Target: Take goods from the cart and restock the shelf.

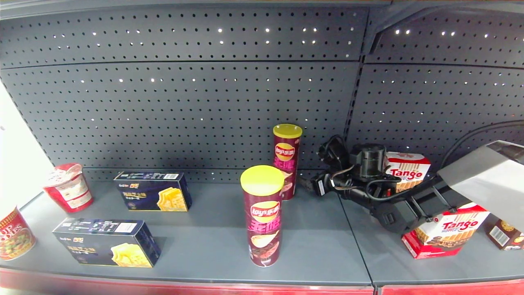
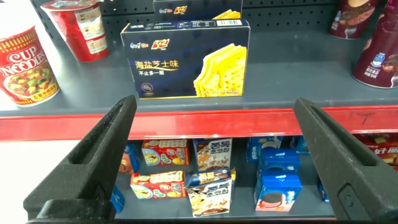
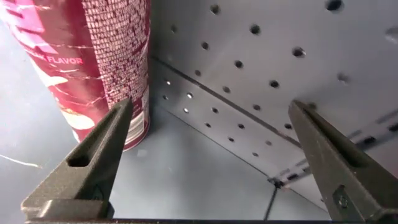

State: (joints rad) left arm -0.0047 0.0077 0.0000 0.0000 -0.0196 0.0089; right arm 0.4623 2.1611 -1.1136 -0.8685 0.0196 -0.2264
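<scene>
Right pincer (image 3: 209,104) gapes beside 1 of 2 chip cans (image 1: 286,159) (image 1: 262,213) on shelf (image 1: 204,229).

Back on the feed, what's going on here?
The right gripper is open at the back of the shelf, beside the rear chip can, which stands upright and outside its jaws. A second chip can stands nearer the front. The left gripper is open and empty, facing a dark cracker box at the shelf's front edge.

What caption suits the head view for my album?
Open right gripper beside the rear maroon cylindrical crisp can, yellow-lidded, on a grey metal shelf.
</scene>
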